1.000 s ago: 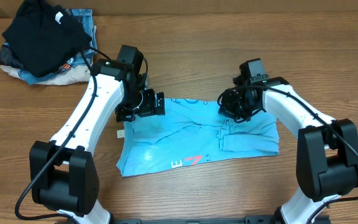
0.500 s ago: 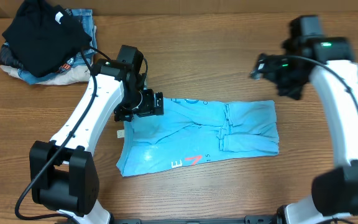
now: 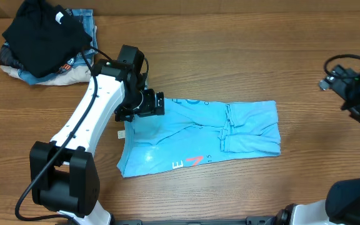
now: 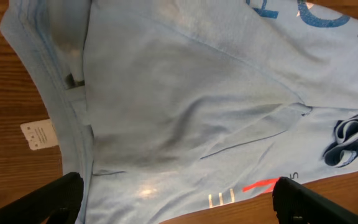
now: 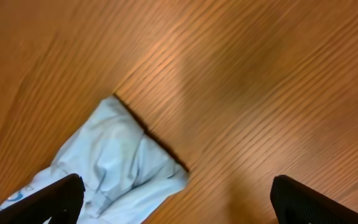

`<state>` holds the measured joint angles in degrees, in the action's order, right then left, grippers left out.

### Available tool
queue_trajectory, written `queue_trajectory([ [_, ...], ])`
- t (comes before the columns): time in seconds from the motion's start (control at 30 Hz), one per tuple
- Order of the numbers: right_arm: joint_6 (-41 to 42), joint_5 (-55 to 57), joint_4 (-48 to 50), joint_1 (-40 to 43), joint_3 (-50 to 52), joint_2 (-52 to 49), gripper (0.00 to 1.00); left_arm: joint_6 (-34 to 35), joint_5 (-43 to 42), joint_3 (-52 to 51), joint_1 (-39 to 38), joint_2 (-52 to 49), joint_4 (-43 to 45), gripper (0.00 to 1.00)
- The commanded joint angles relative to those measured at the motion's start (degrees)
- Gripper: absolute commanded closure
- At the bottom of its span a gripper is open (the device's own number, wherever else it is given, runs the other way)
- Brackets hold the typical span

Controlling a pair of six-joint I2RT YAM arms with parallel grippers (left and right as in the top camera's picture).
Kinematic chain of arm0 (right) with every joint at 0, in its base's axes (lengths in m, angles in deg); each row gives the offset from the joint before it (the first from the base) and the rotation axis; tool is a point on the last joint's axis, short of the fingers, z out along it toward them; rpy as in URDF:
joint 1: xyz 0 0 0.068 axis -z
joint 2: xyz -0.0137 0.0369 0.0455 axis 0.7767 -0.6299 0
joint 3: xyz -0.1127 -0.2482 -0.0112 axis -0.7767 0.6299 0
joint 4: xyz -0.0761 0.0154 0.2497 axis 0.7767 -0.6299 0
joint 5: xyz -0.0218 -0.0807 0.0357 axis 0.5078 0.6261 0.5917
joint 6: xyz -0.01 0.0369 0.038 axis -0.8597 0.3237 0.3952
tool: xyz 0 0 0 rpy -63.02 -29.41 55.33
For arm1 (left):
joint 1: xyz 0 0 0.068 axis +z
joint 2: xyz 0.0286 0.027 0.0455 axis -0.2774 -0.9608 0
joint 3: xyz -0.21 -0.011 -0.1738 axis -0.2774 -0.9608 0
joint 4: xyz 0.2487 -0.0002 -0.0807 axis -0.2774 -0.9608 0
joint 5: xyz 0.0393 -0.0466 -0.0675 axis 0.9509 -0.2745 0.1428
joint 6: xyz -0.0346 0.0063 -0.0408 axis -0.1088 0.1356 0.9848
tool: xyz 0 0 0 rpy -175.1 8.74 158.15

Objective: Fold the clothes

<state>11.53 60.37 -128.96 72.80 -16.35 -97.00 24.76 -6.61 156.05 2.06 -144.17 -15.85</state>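
Overhead and wrist views, fold in progress. The right pincer (image 5: 178, 202), which a second ago was closed low over the far edge of the light sky-blue short-sleeved cotton T-shirt (image 3: 199, 134), has let go and swung up and away to the right edge of the scene. Its jaws now stand apart with nothing between them, and its wrist view shows only the shirt's far right corner on the wooden desk (image 3: 261, 50). The left pincer (image 3: 149, 105) has not moved: it hovers over the shirt's far left corner with jaws spread wide, gripping nothing.

The release suggests that the fold on the right half is laid and finished. The cloth rests flat where it was left, and a further fold across its length probably remains.

The shirt lies in the middle of the desk as a long band. Its long axis runs left to right, with the right end slightly farther than the left. The small white tag (image 3: 120, 133) juts from the left end, the sleeve cuffs are tucked in toward the right, and the red-orange and white lettering sits along the near edge. Which end holds the neck cannot be told.
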Motion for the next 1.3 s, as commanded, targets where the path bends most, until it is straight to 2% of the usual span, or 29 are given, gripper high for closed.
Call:
queue_trajectory([
  [0.0, -6.03, -6.47, 1.46, 1.22, 3.39, 0.57, 0.0, -1.27, 0.52, -0.15, 0.13, 0.87, 0.24, 0.0],
  [0.17, -8.76, -11.98, 7.54, 1.6, 10.54, 0.52, 0.0, -1.29, 0.55, -0.15, 0.13, 0.52, -0.09, 0.0],
  [0.3, -16.22, -21.79, 12.66, 1.62, 18.14, 0.39, 0.0, -1.29, 0.52, -0.15, 0.13, 0.15, -0.15, 0.0],
  [0.67, -16.61, -30.08, 24.06, 1.75, 33.38, -0.07, 0.0, -1.29, 0.52, -0.26, 0.13, 0.15, -0.09, 0.0],
  [1.03, -16.98, -31.93, 34.27, 1.75, 41.22, -0.31, 0.0, -1.29, 0.52, -0.26, 0.13, 0.13, -0.11, 0.0],
  [1.27, -23.47, -35.47, 38.53, 1.75, 42.58, -2.73, 0.0, -1.29, 0.5, -0.26, 0.13, 0.15, -0.13, 0.0],
])
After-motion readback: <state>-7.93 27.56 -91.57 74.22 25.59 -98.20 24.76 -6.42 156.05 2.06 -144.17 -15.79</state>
